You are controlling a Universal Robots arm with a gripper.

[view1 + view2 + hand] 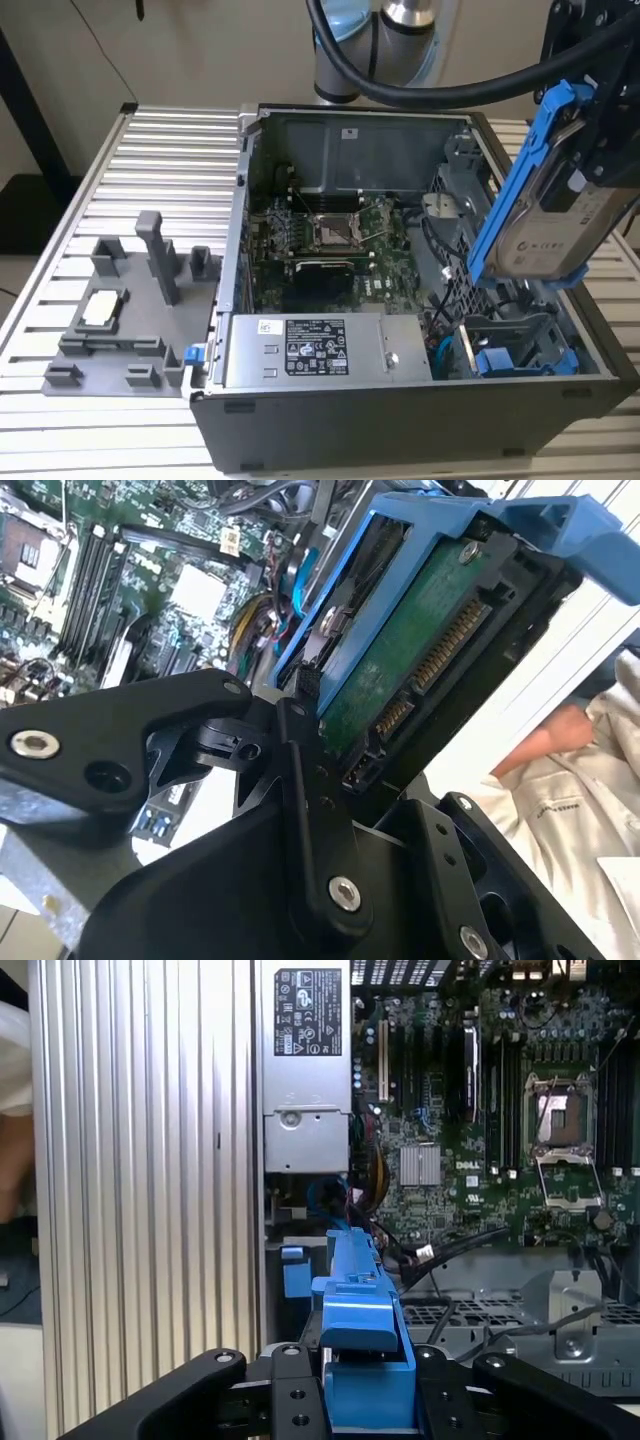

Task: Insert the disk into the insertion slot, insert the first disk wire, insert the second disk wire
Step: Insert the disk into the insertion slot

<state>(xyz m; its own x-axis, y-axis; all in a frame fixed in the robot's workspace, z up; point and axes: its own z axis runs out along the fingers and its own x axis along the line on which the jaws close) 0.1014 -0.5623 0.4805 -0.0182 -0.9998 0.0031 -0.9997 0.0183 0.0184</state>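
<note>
Disk (545, 210), tilted in its blue carrier, hangs over the computer case (400, 430) at the exterior view's right, above the insertion slot (452, 290), not in it. Gripper (365, 1395) jaws clamped on its sides (connector edge (440, 655) bare, nothing plugged). Judged: insertion and both wires outstanding.

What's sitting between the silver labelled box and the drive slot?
Loose cables, one of them blue, fill the gap between the box and the slot, as the exterior view shows.
</note>
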